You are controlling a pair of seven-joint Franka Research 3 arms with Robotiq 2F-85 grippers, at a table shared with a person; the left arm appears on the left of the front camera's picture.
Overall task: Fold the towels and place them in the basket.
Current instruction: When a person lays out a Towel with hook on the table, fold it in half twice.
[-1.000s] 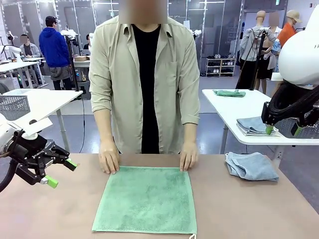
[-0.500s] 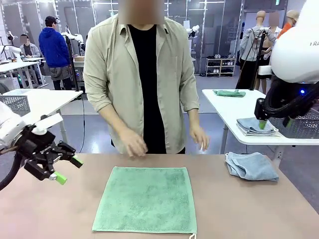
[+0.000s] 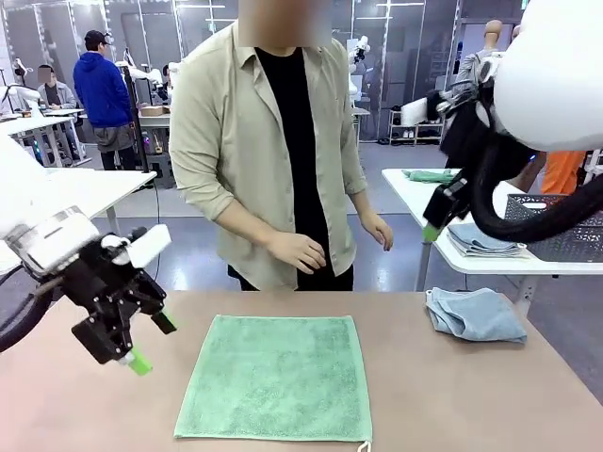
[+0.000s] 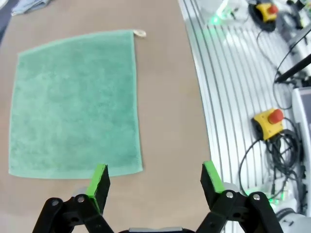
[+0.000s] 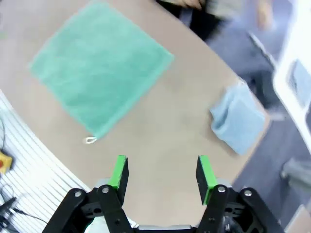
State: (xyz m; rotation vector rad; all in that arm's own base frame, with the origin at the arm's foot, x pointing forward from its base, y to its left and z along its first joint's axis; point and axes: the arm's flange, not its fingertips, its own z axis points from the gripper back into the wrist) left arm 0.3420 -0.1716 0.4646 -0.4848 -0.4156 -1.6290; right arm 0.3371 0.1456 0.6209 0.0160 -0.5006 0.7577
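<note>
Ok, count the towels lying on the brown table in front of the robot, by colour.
mint green towel: 1
light blue towel: 1
total: 2

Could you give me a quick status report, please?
Left gripper open, empty. Right gripper open, empty. Green towel flat, unfolded; blue towel bunched. Person's hands off towel.

Brown tabletop (image 3: 452,395); white side table (image 3: 412,195) right; grey floor (image 3: 184,250); bright lighting.

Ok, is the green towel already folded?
No, the green towel lies spread flat in a single layer on the table.
</note>
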